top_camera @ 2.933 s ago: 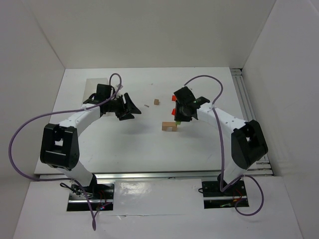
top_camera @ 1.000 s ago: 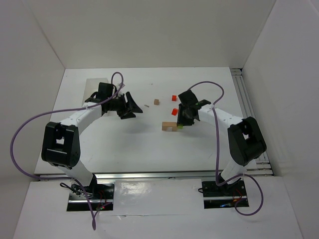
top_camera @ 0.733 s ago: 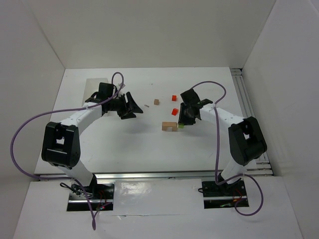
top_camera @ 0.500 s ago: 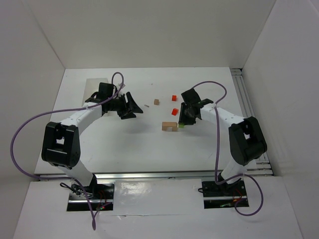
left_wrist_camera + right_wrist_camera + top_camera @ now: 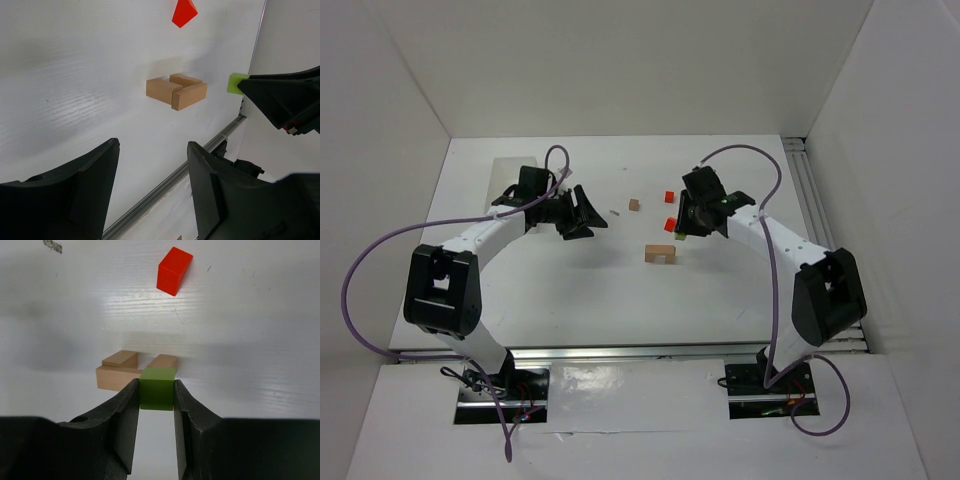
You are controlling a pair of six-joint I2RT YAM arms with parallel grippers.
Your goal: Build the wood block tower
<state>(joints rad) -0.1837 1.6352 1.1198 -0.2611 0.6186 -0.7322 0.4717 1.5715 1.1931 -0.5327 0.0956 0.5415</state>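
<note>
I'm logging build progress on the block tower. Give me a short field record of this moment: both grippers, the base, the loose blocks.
left gripper: open, holding nothing, off to the left of the blocks
right gripper: shut on the lime green block, beside the tan base, apart from it
tan base: tan blocks standing as a bridge on the table, nothing on top
red blocks: two, loose, beyond the base
small tan block: loose, left of the red blocks
</note>
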